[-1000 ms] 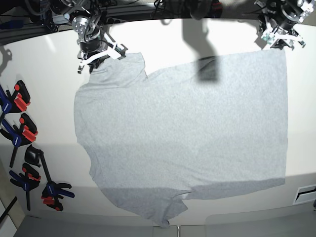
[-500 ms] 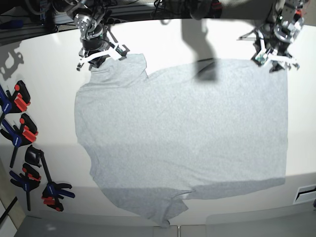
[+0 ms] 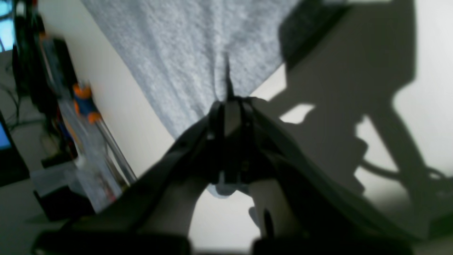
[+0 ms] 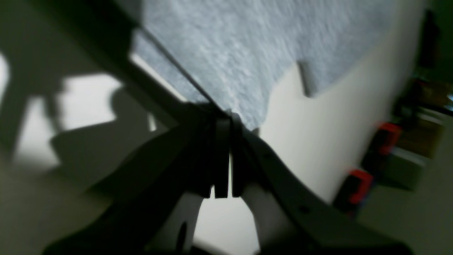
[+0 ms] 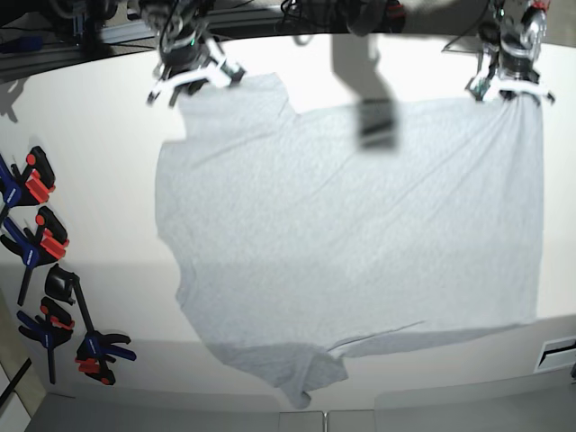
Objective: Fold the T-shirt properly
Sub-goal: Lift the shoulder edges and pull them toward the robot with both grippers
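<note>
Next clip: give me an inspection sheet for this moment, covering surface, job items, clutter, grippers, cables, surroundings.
Surface: white table, with dark shadows of the arms along its far edge.
Job items: grey T-shirt spread plain side up, lifted at two far corners, creases fanning from both; near sleeve bunched.
Clutter: spring clamps with red and blue grips along the table's side edge.
Grippers: left gripper shut on a far corner of the T-shirt; right gripper shut on the other far corner.
Cables: dark wiring behind the far edge.
Surroundings: dark rail behind; the rest is blurred.
</note>
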